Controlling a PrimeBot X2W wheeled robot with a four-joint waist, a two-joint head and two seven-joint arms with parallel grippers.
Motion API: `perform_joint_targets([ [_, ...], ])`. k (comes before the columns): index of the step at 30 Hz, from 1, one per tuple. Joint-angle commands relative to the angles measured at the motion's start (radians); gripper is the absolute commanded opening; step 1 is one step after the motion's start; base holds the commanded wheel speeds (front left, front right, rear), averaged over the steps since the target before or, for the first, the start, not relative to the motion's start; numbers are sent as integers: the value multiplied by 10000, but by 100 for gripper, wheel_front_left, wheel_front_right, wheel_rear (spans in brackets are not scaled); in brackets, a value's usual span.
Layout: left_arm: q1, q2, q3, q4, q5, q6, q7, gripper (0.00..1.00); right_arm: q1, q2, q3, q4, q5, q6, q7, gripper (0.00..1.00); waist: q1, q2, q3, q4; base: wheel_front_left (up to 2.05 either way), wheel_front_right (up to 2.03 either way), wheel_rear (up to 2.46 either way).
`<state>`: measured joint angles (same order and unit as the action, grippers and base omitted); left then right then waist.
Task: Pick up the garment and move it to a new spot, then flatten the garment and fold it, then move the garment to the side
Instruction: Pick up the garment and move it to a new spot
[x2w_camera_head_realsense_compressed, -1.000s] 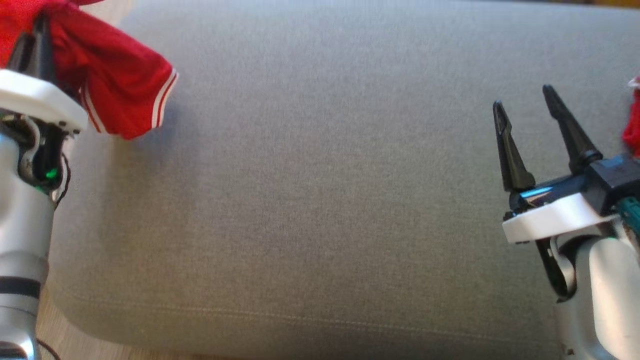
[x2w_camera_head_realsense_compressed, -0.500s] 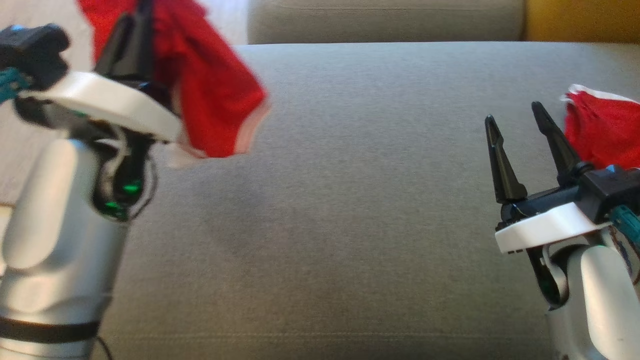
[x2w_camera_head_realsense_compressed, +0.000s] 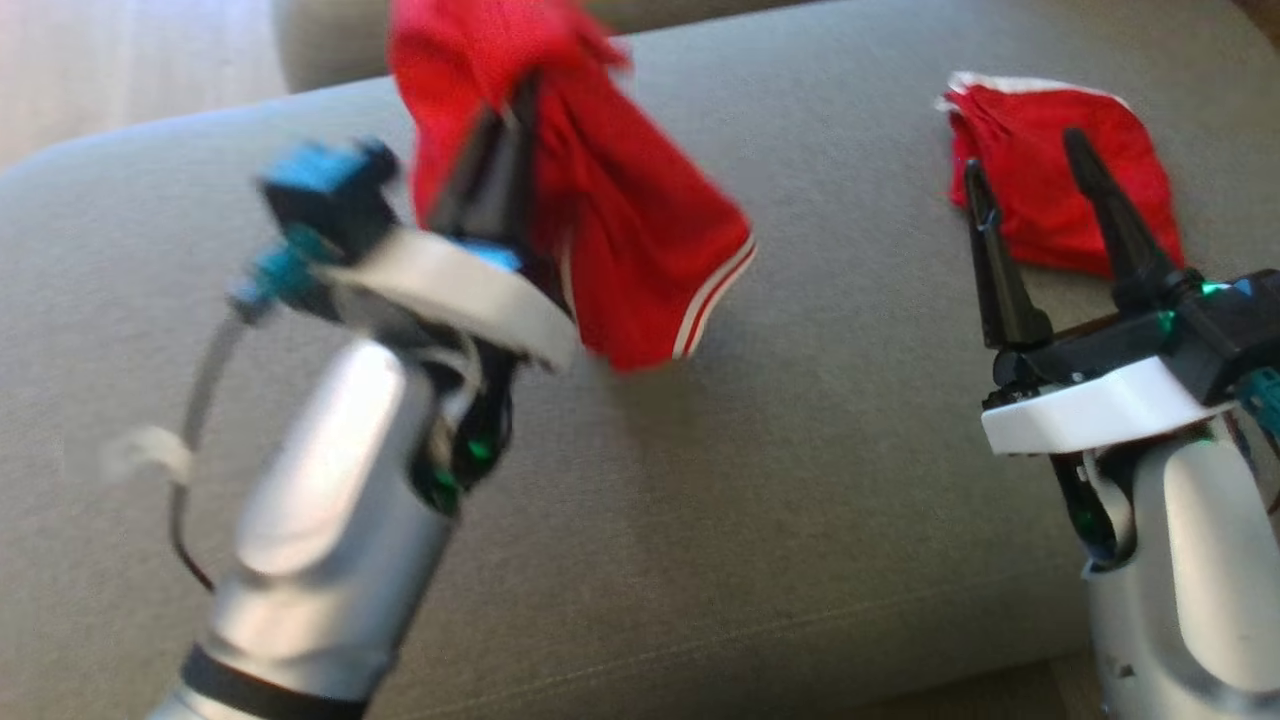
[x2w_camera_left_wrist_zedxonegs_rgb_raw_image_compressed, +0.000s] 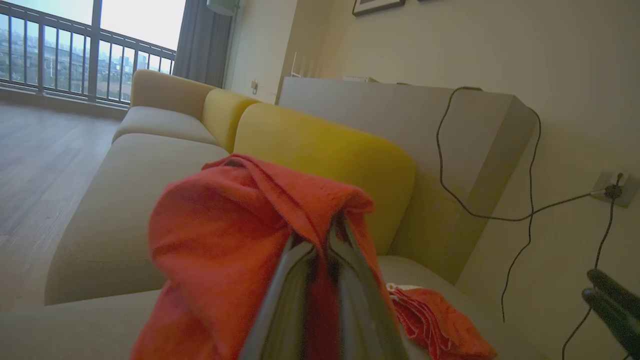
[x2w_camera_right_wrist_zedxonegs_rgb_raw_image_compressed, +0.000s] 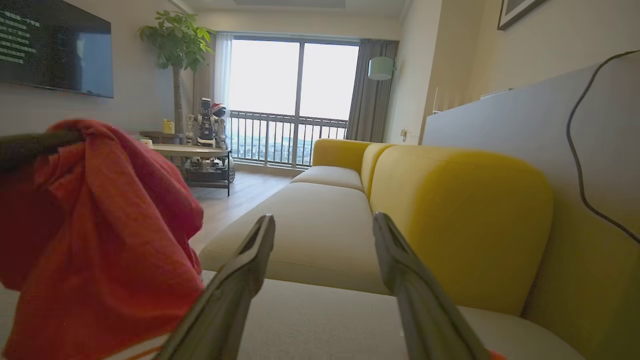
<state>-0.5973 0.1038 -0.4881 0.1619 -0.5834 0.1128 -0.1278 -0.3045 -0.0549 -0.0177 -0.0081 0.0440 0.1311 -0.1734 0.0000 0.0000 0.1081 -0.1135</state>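
Sofa seat (x2w_camera_head_realsense_compressed: 800, 450): left claw (x2w_camera_head_realsense_compressed: 512, 115) clamps the garment (x2w_camera_head_realsense_compressed: 640, 250) aloft at 11 o'clock, right claw (x2w_camera_head_realsense_compressed: 1022, 155) spread empty; placement, flattening, folding pending.

A grey sofa seat (x2w_camera_head_realsense_compressed: 800, 450) spreads across the head view, and at two o'clock on it lies a second red cloth (x2w_camera_head_realsense_compressed: 1040, 160), apparently folded. In the right wrist view yellow back cushions (x2w_camera_right_wrist_zedxonegs_rgb_raw_image_compressed: 460, 210) sit at three o'clock, with a window (x2w_camera_right_wrist_zedxonegs_rgb_raw_image_compressed: 295, 95), a balcony railing (x2w_camera_right_wrist_zedxonegs_rgb_raw_image_compressed: 285, 135) and a grey curtain (x2w_camera_right_wrist_zedxonegs_rgb_raw_image_compressed: 372, 90) at twelve, and a potted plant (x2w_camera_right_wrist_zedxonegs_rgb_raw_image_compressed: 175, 45), a wall screen (x2w_camera_right_wrist_zedxonegs_rgb_raw_image_compressed: 50, 50) and a low table (x2w_camera_right_wrist_zedxonegs_rgb_raw_image_compressed: 185, 150) toward ten. In the left wrist view a black cable (x2w_camera_left_wrist_zedxonegs_rgb_raw_image_compressed: 439, 150) runs down a grey cabinet (x2w_camera_left_wrist_zedxonegs_rgb_raw_image_compressed: 400, 115) to a wall socket (x2w_camera_left_wrist_zedxonegs_rgb_raw_image_compressed: 612, 189) at three o'clock.
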Motion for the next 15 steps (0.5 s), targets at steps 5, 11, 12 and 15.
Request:
perform_joint_targets([
  [5,5,11,-433,1447,723,-297,-853,0,-590,47,88,-408,41,-4,-140,100,0,0,582,-667,0,0,0],
  [11,30,143,-827,3532,1272,-503,-1173,84,-466,47,104,-270,53,-4,-259,100,0,0,691,-607,0,0,0],
  [12,33,119,-828,3752,1268,-525,-1198,100,-424,47,96,-240,41,-4,-269,100,0,0,672,-534,0,0,0],
  [15,17,24,-863,4122,1286,-621,-1263,100,-271,47,95,-95,-41,-4,-280,100,0,0,481,-278,0,0,0],
])
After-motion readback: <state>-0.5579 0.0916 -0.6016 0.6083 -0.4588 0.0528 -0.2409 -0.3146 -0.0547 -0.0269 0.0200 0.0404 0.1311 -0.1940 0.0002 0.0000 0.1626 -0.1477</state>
